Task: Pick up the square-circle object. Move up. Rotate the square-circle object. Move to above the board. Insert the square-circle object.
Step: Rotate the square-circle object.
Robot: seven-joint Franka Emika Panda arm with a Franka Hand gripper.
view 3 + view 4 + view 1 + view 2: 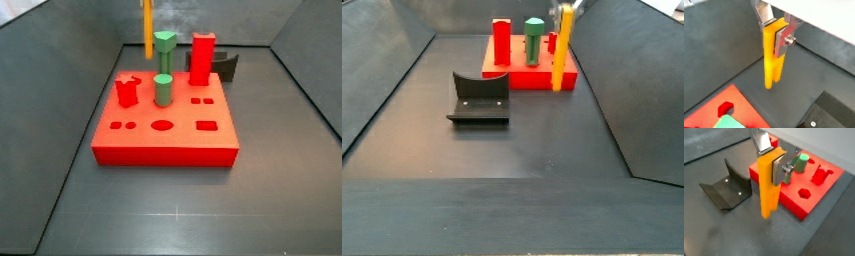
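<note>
The gripper [776, 31] is clamping the upright square-circle object [773, 60] over dark floor, with the board [717, 107] apparently lying toward seven o'clock.

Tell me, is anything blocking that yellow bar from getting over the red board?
Nothing visible lies between them. The fingers hold the square-circle object upright, off the floor beside the board; the green pegs and red pillar stand on the board.

side views: both high up, facing the board [163, 125] from opposite ends, one [529, 70] from farther off
wrist views: close behind the gripper [779, 31] [776, 159], looking down
shared: the board
</note>
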